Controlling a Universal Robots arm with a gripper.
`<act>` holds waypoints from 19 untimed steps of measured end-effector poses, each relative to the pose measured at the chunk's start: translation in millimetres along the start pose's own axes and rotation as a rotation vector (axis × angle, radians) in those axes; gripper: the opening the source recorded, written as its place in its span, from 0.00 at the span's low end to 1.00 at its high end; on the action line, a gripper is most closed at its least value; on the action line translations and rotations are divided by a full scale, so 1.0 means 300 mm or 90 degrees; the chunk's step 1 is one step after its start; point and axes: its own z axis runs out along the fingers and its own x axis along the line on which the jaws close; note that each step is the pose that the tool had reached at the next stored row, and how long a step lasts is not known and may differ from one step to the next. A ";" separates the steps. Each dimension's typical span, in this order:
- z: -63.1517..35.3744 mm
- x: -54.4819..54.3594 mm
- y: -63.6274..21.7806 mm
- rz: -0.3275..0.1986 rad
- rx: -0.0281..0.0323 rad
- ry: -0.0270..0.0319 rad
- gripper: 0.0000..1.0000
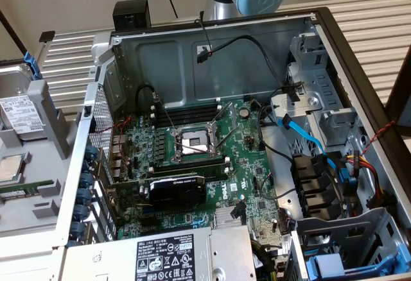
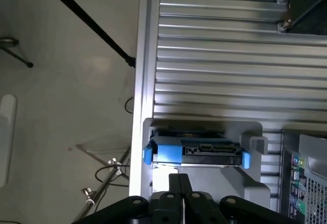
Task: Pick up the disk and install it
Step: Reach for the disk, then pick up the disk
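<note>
A silver-grey rectangular metal hard drive with a white barcode label and bright blue plastic side rails, the disk (image 1: 18, 117), sits in a pale grey plastic holder (image 1: 46, 109) on the ribbed metal bench (image 1: 69, 69). It is at the exterior view's left, outside the open grey computer case (image 1: 212, 56).

In the wrist view the black two-fingered gripper (image 2: 180, 183) is closed, its fingers pressed together and holding nothing. It hovers near the disk (image 2: 196, 152) without touching it. The disk's connector edge faces the camera, with a blue rail end (image 2: 147, 155) at each side.

The step in hand looks like the approach for the pick. To do it well, the gripper likely needs its fingers spread wider than the part it will grasp before it closes in, or their tips will strike the disk's edge. It looks a little off the disk's middle, towards one rail, so it likely needs centring between the rails. A grip on the flat metal body seems safer than one on the blue rails or the connector. The holder's walls (image 2: 254, 143) stand close beside the disk, so a straight entry should avoid snagging.
</note>
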 end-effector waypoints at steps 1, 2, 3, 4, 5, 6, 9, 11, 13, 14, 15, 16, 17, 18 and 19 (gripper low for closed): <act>0.000 0.000 0.004 0.000 0.0001 -0.0021 0.11; 0.000 0.000 0.007 0.000 0.0001 -0.0037 0.11; 0.000 0.000 0.007 0.000 0.0001 -0.0040 0.11; 0.000 0.000 0.007 0.000 0.0002 -0.0040 0.11; 0.000 0.000 0.007 0.000 0.0002 -0.0040 0.11; 0.000 0.000 0.007 0.000 0.0002 -0.0040 0.11; 0.000 0.000 0.007 0.000 0.0002 -0.0040 0.11; 0.000 0.000 0.007 0.000 0.0002 -0.0040 0.11; 0.000 0.000 0.007 0.000 0.0002 -0.0040 0.11; 0.000 0.000 0.007 0.000 0.0002 -0.0040 0.11; 0.000 0.000 0.007 0.000 0.0002 -0.0040 0.11; 0.000 0.000 0.007 0.000 0.0001 -0.0040 0.11; 0.000 0.000 0.007 0.000 0.0003 -0.0040 0.11; 0.000 0.000 0.007 -0.001 0.0008 -0.0040 0.11; 0.000 0.000 0.007 -0.011 0.0008 -0.0040 0.11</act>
